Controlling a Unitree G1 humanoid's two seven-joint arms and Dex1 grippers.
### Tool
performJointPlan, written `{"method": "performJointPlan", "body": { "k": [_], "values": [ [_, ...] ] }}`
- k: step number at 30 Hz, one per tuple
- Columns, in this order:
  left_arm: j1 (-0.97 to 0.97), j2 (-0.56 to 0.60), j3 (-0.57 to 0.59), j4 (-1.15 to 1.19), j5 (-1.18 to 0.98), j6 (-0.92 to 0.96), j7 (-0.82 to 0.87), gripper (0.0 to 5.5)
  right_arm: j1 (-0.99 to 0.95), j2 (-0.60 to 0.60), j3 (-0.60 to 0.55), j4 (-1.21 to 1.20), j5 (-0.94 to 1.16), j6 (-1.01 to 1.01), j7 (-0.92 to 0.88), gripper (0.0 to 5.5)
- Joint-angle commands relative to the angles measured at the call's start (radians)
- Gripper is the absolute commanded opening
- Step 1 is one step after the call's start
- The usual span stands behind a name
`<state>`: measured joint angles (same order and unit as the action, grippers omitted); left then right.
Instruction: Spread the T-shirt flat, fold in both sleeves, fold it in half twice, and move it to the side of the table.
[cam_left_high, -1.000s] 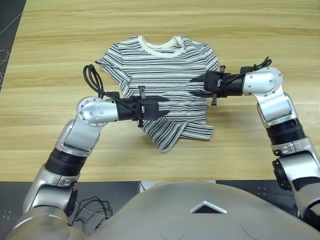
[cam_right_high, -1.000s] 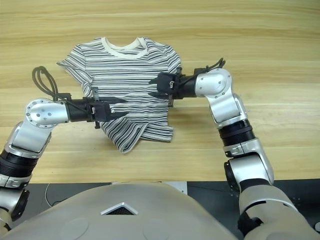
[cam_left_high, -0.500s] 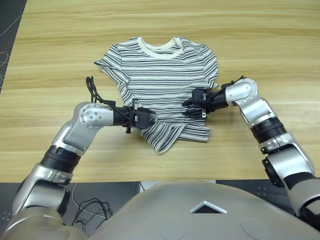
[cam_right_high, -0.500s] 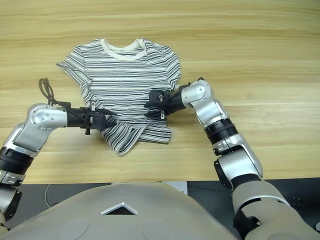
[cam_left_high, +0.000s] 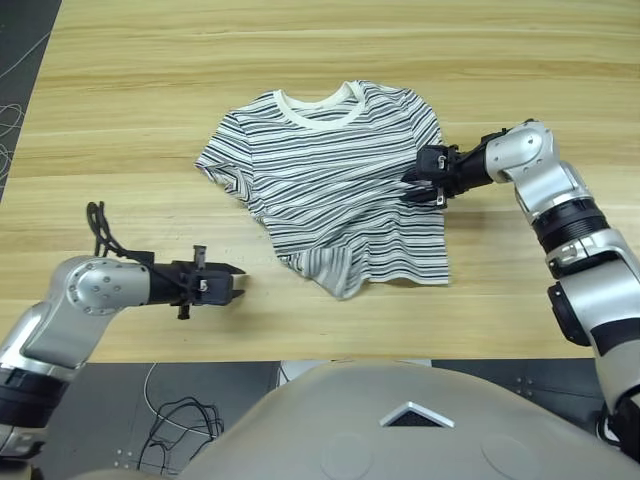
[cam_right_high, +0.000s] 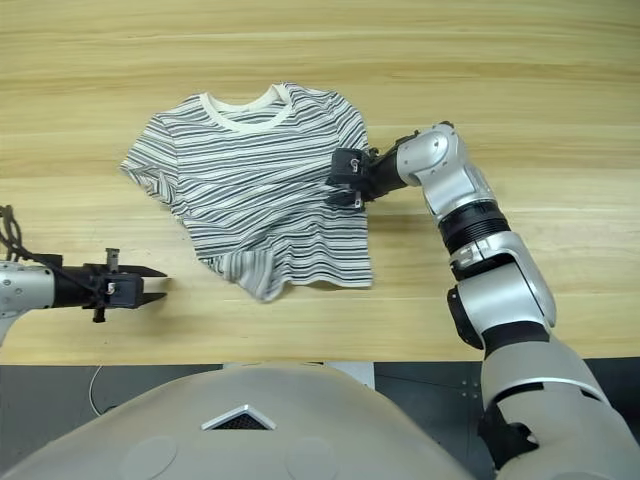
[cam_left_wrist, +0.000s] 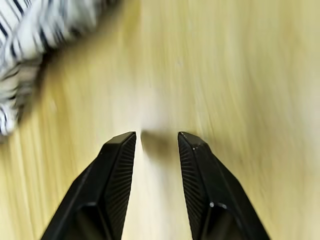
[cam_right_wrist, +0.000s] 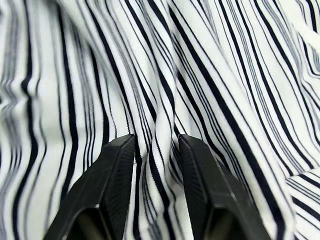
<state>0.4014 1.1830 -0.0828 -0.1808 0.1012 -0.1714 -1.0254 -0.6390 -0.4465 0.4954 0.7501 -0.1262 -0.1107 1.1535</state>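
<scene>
Meanwhile, empty, open left gripper (cam_left_high: 240, 283) is hovering left of black-and-white striped cotton T-shirt (cam_left_high: 330, 170); right gripper (cam_left_high: 410, 188), jaws parted, is straddling its right edge.

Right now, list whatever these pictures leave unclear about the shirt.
- Shirt, lower hem: it is bunched and folded over itself in the head views, which hides the layers beneath.
- Shirt's side edge at the right gripper: the gripper covers it.
- Left wrist view: the shirt's corner is blurred and cut off by the picture's edge.
</scene>
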Motion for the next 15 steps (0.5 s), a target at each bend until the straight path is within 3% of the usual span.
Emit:
{"method": "performJointPlan", "body": {
  "k": [1,7,11,15],
  "values": [
    [0.059,0.063,0.047,0.028,0.053,0.006,-0.009,1.57,0.078,-0.025,0.047,0.024,-0.08,0.026,0.007,1.6],
    [-0.148,-0.01,0.025,-0.21,-0.068,0.09,-0.058,1.57,0.131,-0.032,0.041,-0.112,-0.04,0.042,0.047,1.6],
    [-0.44,-0.231,-0.133,-0.246,-0.05,0.158,-0.026,1.57,0.149,-0.038,0.037,-0.147,-0.04,0.049,0.042,1.6],
    [-0.562,-0.378,-0.292,-0.125,0.05,0.146,-0.023,1.57,0.147,-0.033,0.041,-0.132,-0.047,0.038,0.035,1.6]
  ]
}}
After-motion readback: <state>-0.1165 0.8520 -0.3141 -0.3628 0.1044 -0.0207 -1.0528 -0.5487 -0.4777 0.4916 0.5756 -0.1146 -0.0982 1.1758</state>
